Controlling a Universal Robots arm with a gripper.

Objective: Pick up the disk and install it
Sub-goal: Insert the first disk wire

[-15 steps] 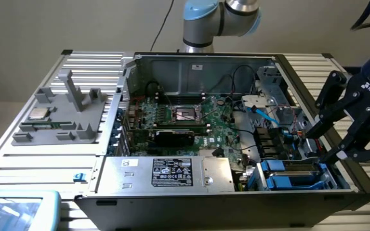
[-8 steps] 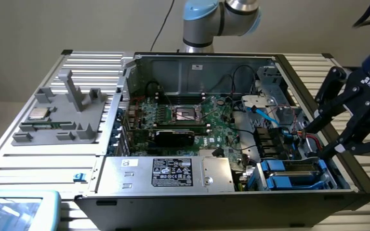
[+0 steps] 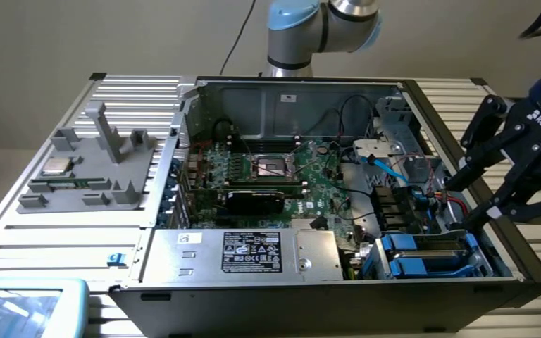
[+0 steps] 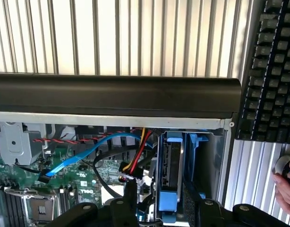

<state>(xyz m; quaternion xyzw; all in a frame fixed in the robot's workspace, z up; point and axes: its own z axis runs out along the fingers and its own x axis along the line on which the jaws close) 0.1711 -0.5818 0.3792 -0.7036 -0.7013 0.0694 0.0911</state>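
Two fingers of the black pincer (image 3: 464, 204), its body marked ROBOTIQ, stand apart with nothing between them, over the right edge of the open case (image 3: 280, 98) in the exterior view. The disk (image 4: 172, 161) stands on edge in its bright blue plastic frame, seated in the bay at the case's near right corner, with its thin grey metal side showing. Red, yellow and blue cables (image 4: 138, 149) curl beside it. A silver box (image 3: 242, 253) with a black label lies to its left. All rests on a ribbed metal worktop (image 3: 26, 243).
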